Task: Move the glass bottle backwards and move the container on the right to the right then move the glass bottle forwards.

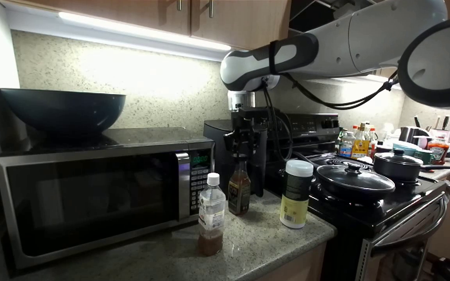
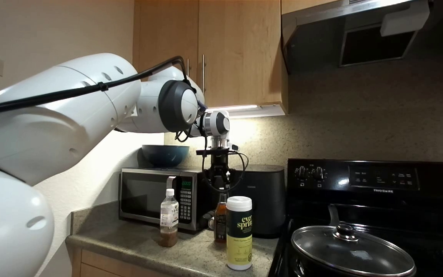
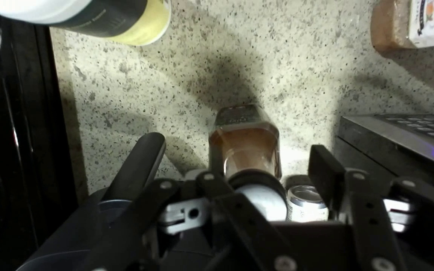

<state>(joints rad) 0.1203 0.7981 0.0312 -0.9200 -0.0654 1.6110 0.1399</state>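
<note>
End effector (image 3: 269, 182) jaws apart, no grip on narrow-necked brown glass btl (image 1: 239, 194), whose cap (image 3: 262, 201) shows nearer one jaw, so off-ctr close cld shove or tip it.

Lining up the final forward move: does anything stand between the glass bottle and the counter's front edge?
Nothing visible. Bare counter lies ahead of the glass bottle; the white-lidded container stands off toward the stove, the clear bottle off toward the microwave.
</note>
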